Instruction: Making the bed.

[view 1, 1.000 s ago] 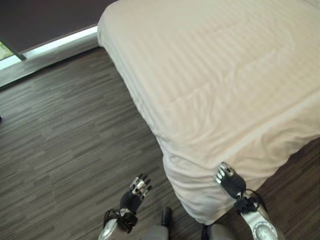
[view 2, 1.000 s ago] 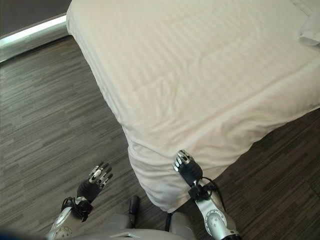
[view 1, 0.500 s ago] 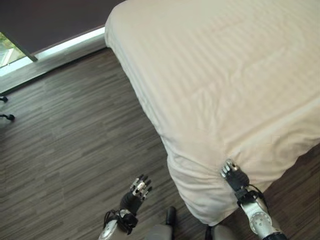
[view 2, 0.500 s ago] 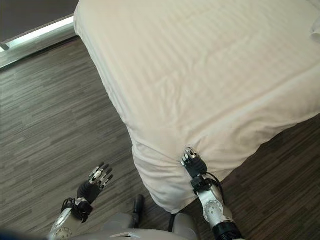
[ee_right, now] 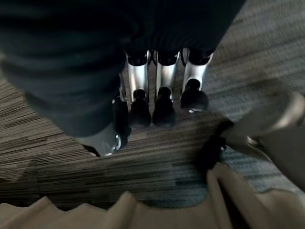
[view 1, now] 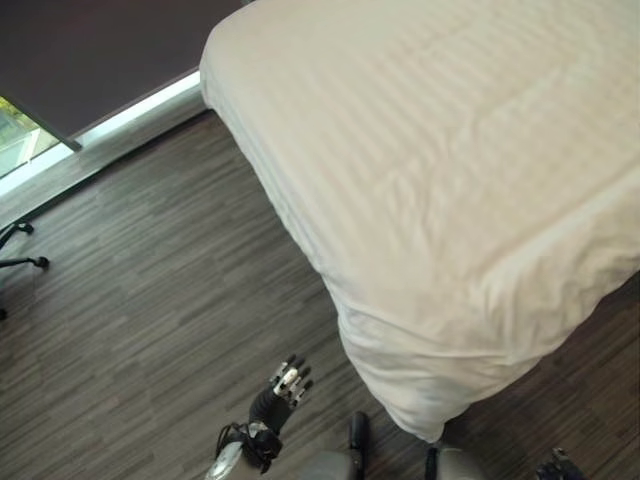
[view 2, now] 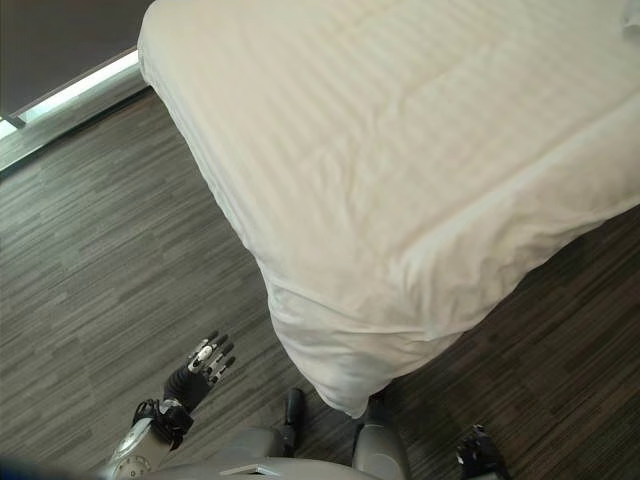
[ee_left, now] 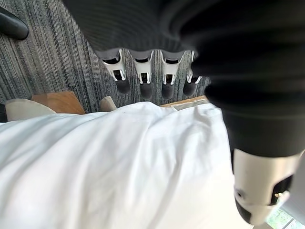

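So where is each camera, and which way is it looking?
Left eye view: on the head, looking down at the white striped bed cover and the dark wood-grain floor; left robot hand low.
Right eye view: beside it, same scene; right robot hand at the bottom edge.
Left wrist view: along straight fingers toward the cover.
Right wrist view: along straight fingers toward the floor.
Both eye views share the bed corner.

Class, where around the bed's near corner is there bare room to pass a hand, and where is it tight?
Bare wood floor spreads wide between the duvet edge and the window sill; the left hand, fingers straight, hangs over it. Tight spot: under the drooping duvet corner. The right hand is low beside it.
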Controlling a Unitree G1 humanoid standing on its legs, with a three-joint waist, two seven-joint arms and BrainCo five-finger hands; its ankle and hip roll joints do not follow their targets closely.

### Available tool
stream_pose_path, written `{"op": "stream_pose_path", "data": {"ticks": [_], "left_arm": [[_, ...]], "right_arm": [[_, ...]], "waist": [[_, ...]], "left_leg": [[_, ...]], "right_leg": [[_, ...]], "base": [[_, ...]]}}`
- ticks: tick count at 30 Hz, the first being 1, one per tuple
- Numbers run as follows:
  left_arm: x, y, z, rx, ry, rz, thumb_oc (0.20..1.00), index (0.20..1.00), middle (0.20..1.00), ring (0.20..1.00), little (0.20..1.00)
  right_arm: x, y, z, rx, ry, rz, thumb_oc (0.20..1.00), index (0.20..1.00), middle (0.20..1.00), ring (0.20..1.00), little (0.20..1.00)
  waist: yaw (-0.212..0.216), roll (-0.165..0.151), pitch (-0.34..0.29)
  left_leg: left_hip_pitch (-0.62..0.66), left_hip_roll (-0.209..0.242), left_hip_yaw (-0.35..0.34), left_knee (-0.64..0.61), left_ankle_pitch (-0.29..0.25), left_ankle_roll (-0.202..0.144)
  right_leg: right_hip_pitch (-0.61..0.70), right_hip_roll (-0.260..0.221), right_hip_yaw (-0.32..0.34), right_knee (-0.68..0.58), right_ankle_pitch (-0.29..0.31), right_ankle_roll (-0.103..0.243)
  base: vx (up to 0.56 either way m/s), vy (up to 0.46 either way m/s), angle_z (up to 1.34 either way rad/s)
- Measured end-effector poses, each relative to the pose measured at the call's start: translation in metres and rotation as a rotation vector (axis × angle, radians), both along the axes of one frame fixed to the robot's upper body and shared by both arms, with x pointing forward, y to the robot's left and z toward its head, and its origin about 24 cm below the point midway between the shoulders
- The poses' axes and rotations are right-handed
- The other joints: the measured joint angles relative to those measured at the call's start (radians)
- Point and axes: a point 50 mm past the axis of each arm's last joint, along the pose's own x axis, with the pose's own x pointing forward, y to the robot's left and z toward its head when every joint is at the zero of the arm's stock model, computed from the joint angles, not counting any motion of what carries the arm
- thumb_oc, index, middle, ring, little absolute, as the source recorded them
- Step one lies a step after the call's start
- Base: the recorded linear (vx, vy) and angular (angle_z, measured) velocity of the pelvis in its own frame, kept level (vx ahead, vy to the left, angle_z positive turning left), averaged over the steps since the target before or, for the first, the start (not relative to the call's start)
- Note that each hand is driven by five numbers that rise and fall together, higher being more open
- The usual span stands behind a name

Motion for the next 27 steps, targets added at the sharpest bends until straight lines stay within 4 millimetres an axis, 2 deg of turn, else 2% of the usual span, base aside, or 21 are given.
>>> {"op": "stream_pose_path", "data": {"ticks": [3,7,9,11,12,14,17,19,20,21,23,25,27], "left_arm": [[0.000,0.001,0.000,0.002,-0.002,-0.001,1.000,1.000,1.000,1.000,1.000],[0.004,-0.001,0.006,-0.003,-0.029,-0.010,1.000,1.000,1.000,1.000,1.000],[0.007,-0.002,0.011,-0.003,-0.055,-0.014,1.000,1.000,1.000,1.000,1.000],[0.009,-0.001,0.014,-0.001,-0.072,-0.006,1.000,1.000,1.000,1.000,1.000],[0.010,-0.001,0.015,-0.001,-0.080,-0.006,1.000,1.000,1.000,1.000,1.000],[0.010,-0.001,0.016,-0.002,-0.085,-0.007,1.000,1.000,1.000,1.000,1.000],[0.007,-0.002,0.015,-0.004,-0.078,-0.011,1.000,1.000,1.000,1.000,1.000],[0.008,-0.003,0.016,-0.007,-0.086,-0.019,1.000,1.000,1.000,1.000,1.000],[0.008,-0.004,0.016,-0.012,-0.089,-0.031,1.000,1.000,1.000,1.000,1.000],[0.008,-0.005,0.016,-0.011,-0.092,-0.044,1.000,1.000,1.000,1.000,1.000],[0.002,-0.004,0.014,-0.010,-0.084,-0.056,1.000,1.000,1.000,1.000,1.000],[-0.003,-0.003,0.012,-0.011,-0.070,-0.056,1.000,1.000,1.000,1.000,1.000],[-0.007,-0.002,0.008,-0.004,-0.052,-0.057,1.000,1.000,1.000,1.000,1.000]], "right_arm": [[0.015,-0.021,0.018,-0.097,-0.066,0.012,0.200,0.200,0.200,0.200,0.200],[0.045,-0.039,0.048,-0.185,-0.298,-0.080,0.200,0.200,0.200,0.200,0.200],[0.070,-0.054,0.089,-0.319,-0.478,-0.087,0.200,0.200,0.200,0.200,0.200],[0.091,-0.051,0.130,-0.448,-0.641,-0.001,0.200,0.200,0.200,0.200,0.200],[0.099,-0.049,0.144,-0.493,-0.702,0.017,0.200,0.200,0.200,0.200,0.200],[0.111,-0.041,0.157,-0.510,-0.759,0.051,0.200,0.200,0.200,0.200,0.200],[0.143,0.020,0.187,-0.549,-0.916,0.418,0.200,0.200,0.200,0.200,0.200],[0.156,0.073,0.190,-0.509,-0.981,0.733,0.200,0.200,0.200,0.200,0.200],[0.161,0.094,0.178,-0.435,-0.984,0.802,0.200,0.200,0.200,0.200,0.200],[0.161,0.104,0.168,-0.406,-0.945,0.891,0.200,0.200,0.200,0.200,0.200],[0.154,0.137,0.142,-0.291,-0.840,1.163,0.200,0.200,0.200,0.200,0.200],[0.143,0.168,0.122,-0.137,-0.821,1.270,0.200,0.200,0.200,0.200,0.200],[0.133,0.195,0.113,-0.020,-0.824,1.370,0.200,0.200,0.200,0.200,0.200]], "waist": [[-0.012,-0.008,0.004],[-0.032,-0.022,0.012],[-0.051,-0.024,0.013],[-0.069,-0.025,0.013],[-0.076,-0.029,0.011],[-0.075,-0.040,0.007],[-0.078,-0.069,0.010],[-0.072,-0.083,0.005],[-0.063,-0.094,-0.001],[-0.044,-0.096,-0.002],[-0.023,-0.100,-0.002],[-0.009,-0.101,-0.002],[0.001,-0.102,-0.001]], "left_leg": [[-0.002,0.002,0.002,-0.002,0.000,0.000],[0.000,0.002,0.011,0.000,0.000,0.001],[0.000,0.000,0.014,0.000,0.000,0.001],[0.000,0.001,0.015,-0.001,0.000,0.001],[0.001,0.003,0.016,0.000,0.000,0.001],[0.002,0.004,0.017,0.000,0.000,0.001],[0.013,0.008,0.039,0.002,0.001,0.002],[0.014,0.009,0.038,0.002,0.001,0.002],[0.015,0.009,0.037,0.002,0.001,0.002],[0.015,0.007,0.037,0.002,0.001,0.002],[0.015,0.004,0.029,0.003,0.001,0.002],[0.009,0.004,0.008,0.004,0.003,0.003],[0.003,0.003,0.001,0.005,0.005,0.002]], "right_leg": [[0.001,0.002,0.003,0.000,-0.002,0.003],[-0.001,0.004,0.013,0.000,0.002,0.004],[-0.001,0.003,0.016,0.001,0.004,0.005],[-0.002,0.004,0.017,0.002,0.005,0.005],[-0.001,0.006,0.018,0.004,0.008,0.000],[-0.001,0.008,0.020,0.005,0.011,-0.004],[-0.004,0.016,0.039,0.005,0.023,-0.009],[0.001,0.016,0.038,0.005,0.022,-0.009],[0.004,0.016,0.037,0.004,0.019,-0.005],[0.005,0.013,0.036,0.004,0.016,-0.002],[0.009,0.009,0.030,0.004,0.012,0.002],[0.014,0.005,0.009,0.004,0.009,0.002],[0.013,0.003,0.002,0.004,0.009,0.002]], "base": [[0.01,0.005,-0.01],[0.02,0.009,-0.07],[0.00,-0.001,-0.02],[0.00,0.000,0.00],[0.00,0.000,0.00],[-0.04,-0.006,-0.05],[-0.04,-0.014,-0.18],[-0.04,-0.018,-0.02],[-0.06,-0.032,0.05],[-0.07,-0.029,0.07],[-0.04,-0.017,0.11],[-0.02,-0.010,0.24],[-0.02,-0.005,0.17]]}}
